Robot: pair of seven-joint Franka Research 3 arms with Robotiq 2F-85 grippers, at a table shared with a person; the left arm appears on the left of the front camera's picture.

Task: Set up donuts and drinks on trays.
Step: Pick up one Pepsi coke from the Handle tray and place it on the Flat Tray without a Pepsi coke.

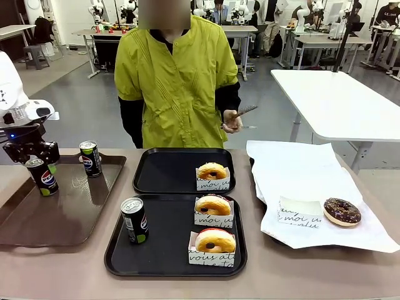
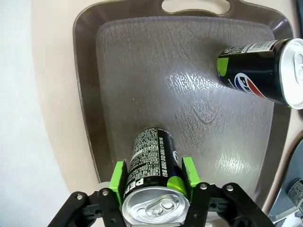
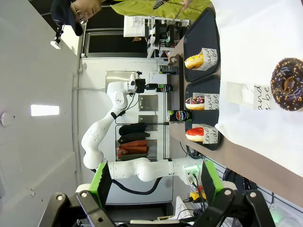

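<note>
I'm looking into a large open lab hall: bare grey floor [image 1: 81, 112], rows of plain white tables [image 1: 337, 100] beyond my worktop [image 1: 294, 275], and a stool [image 1: 36, 53] far off.

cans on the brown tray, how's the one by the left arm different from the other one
The near can is gripped at its sides by the left gripper; the far can stands free with nothing touching it. The near can sits close to the left rim of the brown tray, on the robot's side; the far can sits closer to the person. Both are upright, black and silver-topped.
</note>
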